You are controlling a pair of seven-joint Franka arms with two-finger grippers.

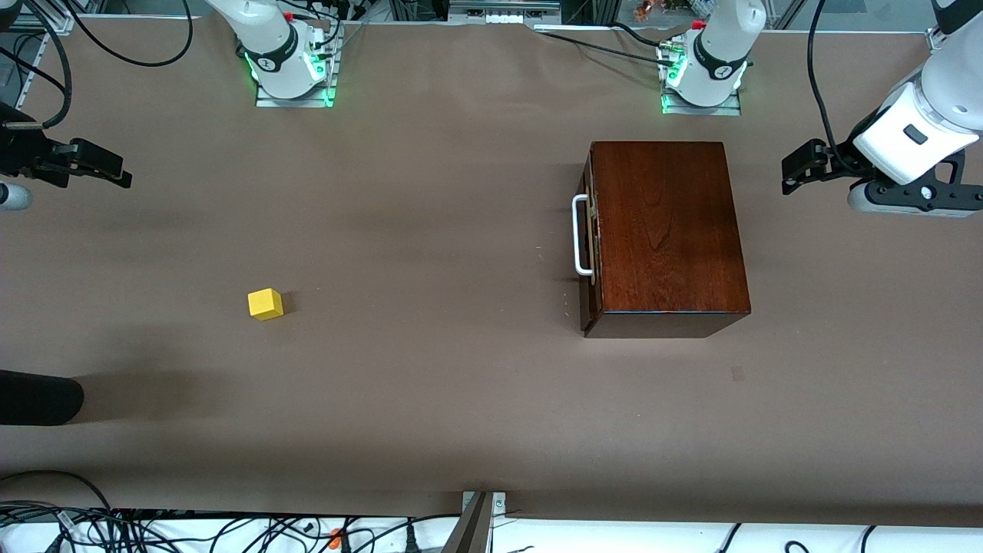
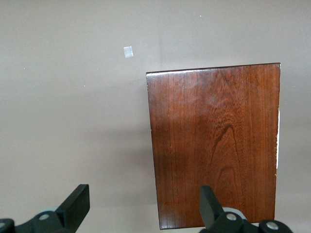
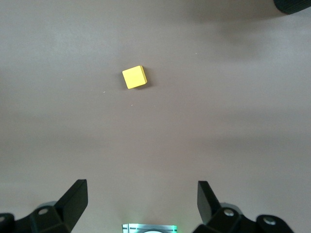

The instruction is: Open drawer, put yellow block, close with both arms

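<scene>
The dark mahogany box stands toward the left arm's end of the table. Its drawer is shut, and the white handle faces the right arm's end. The yellow block lies alone on the table, toward the right arm's end and nearer the front camera than the box. My left gripper hangs open over the table beside the box; in the left wrist view it is empty above the box's edge. My right gripper hangs open and empty, away from the block.
A black rounded object juts in at the right arm's end, nearer the camera than the block. A small pale patch marks the table near the box. Cables lie along the table's front edge. The arm bases glow green.
</scene>
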